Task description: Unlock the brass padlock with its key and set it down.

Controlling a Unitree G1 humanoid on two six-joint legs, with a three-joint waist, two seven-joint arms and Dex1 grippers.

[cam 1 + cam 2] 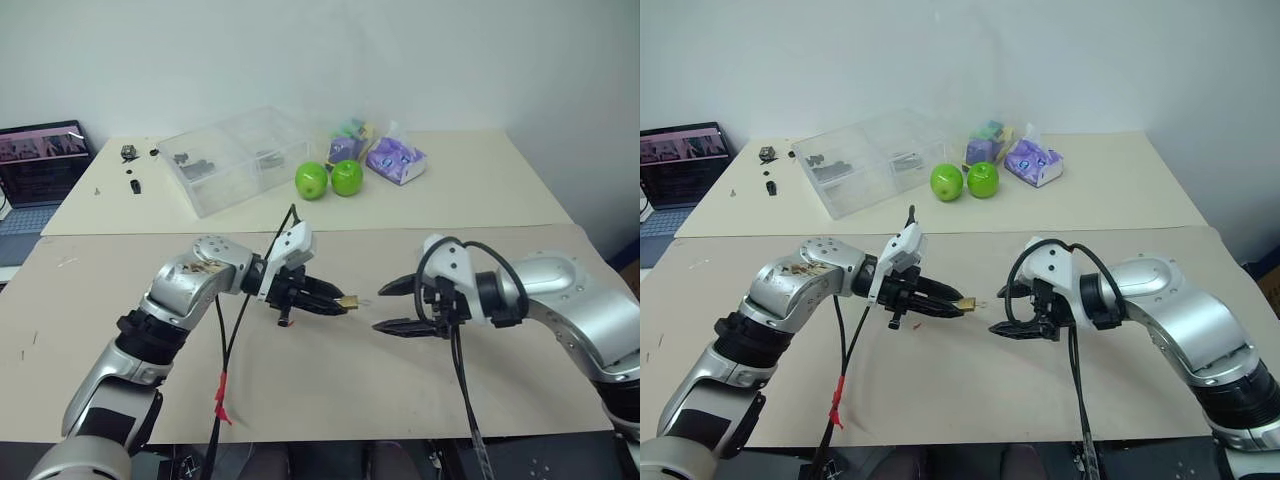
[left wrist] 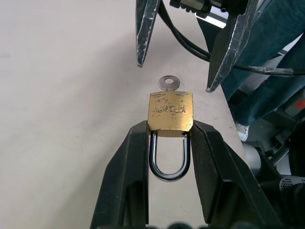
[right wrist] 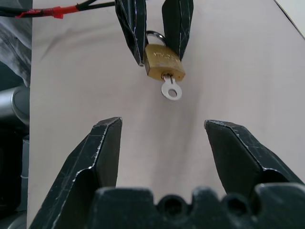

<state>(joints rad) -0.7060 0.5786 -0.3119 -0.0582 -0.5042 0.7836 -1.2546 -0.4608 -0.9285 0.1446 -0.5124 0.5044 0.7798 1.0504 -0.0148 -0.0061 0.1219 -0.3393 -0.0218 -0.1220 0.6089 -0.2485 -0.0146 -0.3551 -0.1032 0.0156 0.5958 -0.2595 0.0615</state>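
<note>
Left gripper [image 2: 169,138] clamps the brass padlock [image 2: 170,112], key [image 2: 169,83] inserted; right gripper [image 3: 162,143] gapes nearby.

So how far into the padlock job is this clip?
Done: the key sits in the brass padlock. In hand: the left gripper pinches the padlock above the table; the right gripper is open, off the key. Left: shackle looks closed, padlock not set down.

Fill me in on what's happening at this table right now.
The left tool holds the brass padlock above the table, pinched at the shackle end. The key sits in the lock's keyhole, its round head sticking out. The right tool faces it with its fingers open, apart from the key. The shackle looks seated, so whether it is unlocked is unclear.
</note>
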